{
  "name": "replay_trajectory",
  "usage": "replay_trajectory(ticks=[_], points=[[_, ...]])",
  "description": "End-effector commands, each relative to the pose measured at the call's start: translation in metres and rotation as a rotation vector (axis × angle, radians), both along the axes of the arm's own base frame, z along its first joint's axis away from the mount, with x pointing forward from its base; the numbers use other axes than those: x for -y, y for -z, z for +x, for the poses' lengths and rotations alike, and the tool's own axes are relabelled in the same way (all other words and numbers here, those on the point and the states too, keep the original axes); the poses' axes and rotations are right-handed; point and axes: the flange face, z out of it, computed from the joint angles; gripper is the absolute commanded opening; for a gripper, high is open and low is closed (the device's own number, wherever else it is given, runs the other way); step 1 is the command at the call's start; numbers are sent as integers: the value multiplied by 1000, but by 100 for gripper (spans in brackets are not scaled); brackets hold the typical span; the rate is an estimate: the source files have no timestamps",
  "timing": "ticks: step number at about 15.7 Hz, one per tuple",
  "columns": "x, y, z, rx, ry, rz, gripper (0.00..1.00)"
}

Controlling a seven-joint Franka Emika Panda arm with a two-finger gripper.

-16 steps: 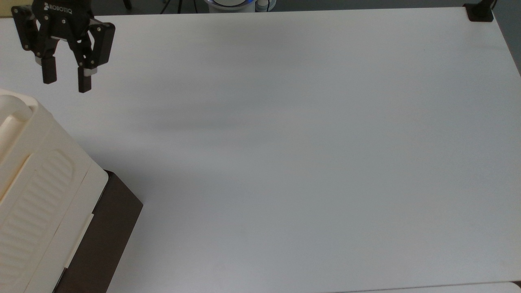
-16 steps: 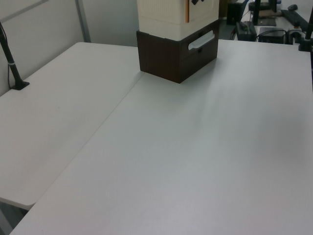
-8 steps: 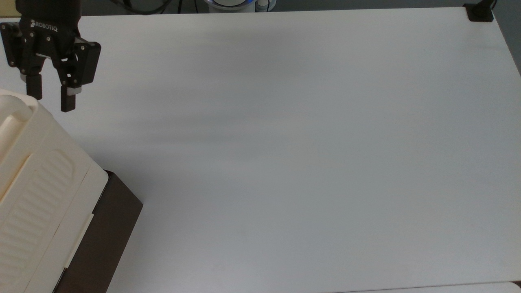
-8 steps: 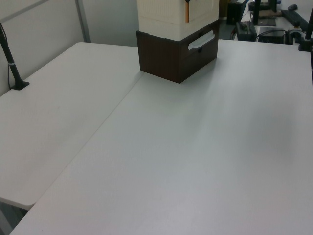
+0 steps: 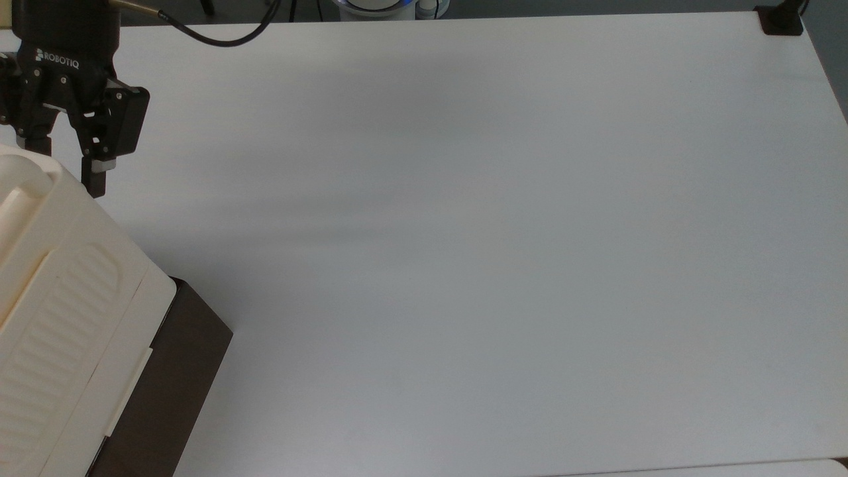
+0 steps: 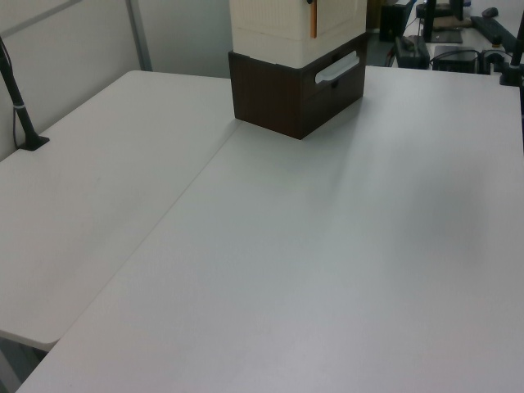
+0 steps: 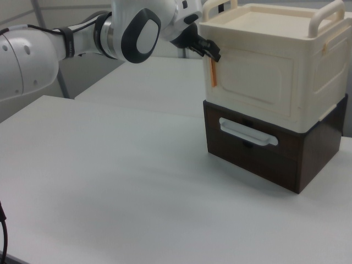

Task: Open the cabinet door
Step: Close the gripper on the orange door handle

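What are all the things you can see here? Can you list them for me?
table: one, white, fills the top view, everything stands on it.
cabinet: one, cream box, sits on the dark brown drawer unit, at the right view's right.
cabinet door: one, cream panel with a sunken middle, on the cabinet's front in the right view, looks closed.
orange tab: one, orange, by the door's edge at the right view's left.
drawer unit: one, dark brown with a cream handle, under the cabinet.
black clamp: one, black, table corner at the top view's upper right.
cable: one, black, by the gripper in the top view.
gripper: one, black, at the cabinet's upper corner, open.
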Motion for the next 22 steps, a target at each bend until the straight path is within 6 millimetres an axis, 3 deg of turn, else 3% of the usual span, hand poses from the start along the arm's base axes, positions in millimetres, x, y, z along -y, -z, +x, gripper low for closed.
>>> replay_trajectory(ticks=[1,3,7,11,17,20,22], points=[[0,-2,4,11,10,-43,58],[-1,2,6,3,7,-49,51],[-1,9,9,-11,2,-64,19],[-2,12,9,-21,-1,-80,1],[4,12,3,-37,2,-80,0],[9,28,-9,-136,17,-48,0],[6,23,-18,-184,19,-32,0]])
